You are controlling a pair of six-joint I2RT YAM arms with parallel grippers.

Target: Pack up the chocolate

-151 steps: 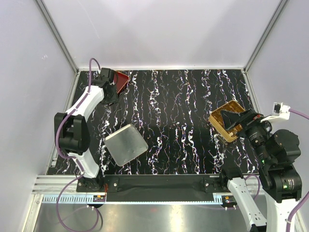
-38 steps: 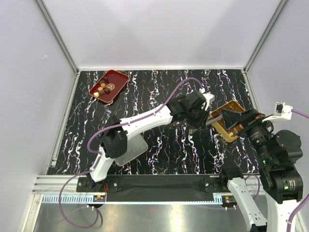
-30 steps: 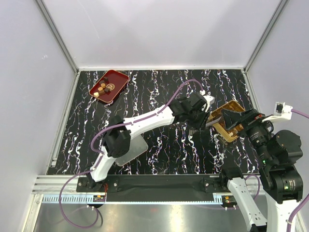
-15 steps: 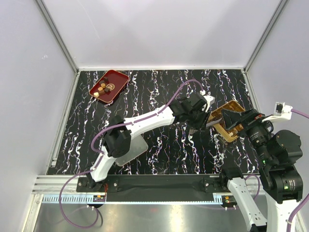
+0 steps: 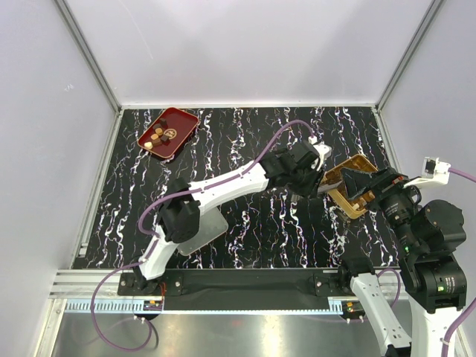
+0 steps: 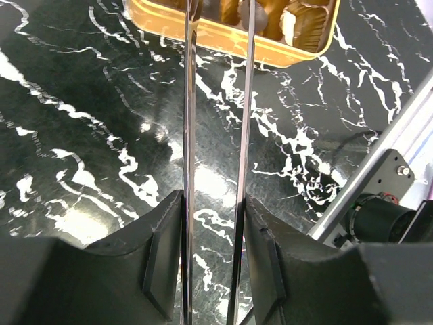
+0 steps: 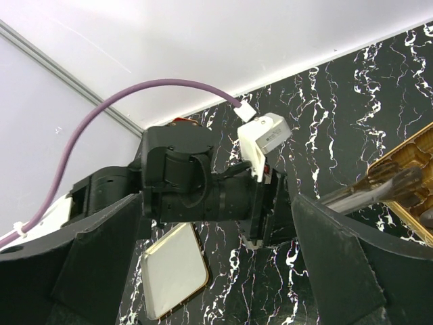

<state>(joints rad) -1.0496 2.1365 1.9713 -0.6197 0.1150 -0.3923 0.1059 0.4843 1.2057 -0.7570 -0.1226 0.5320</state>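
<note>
The left gripper's (image 6: 220, 8) long thin blades are stretched over the gold box's (image 6: 230, 42) near wall with a narrow gap between them. The tips are cut off, so a held piece cannot be told. Chocolates (image 6: 308, 20) are seen inside the box, and more on the red tray (image 5: 182, 119) at the far left. The right gripper (image 5: 363, 184) is spread wide and empty beside the box. A clean drop is best made low over a free cell, the blades parted slowly, then lifted straight.

No readable text, label, brand or number is showing in any view; the white housing (image 7: 265, 137) just behind the left end effector (image 6: 218, 8) is showing no legible marking.
</note>
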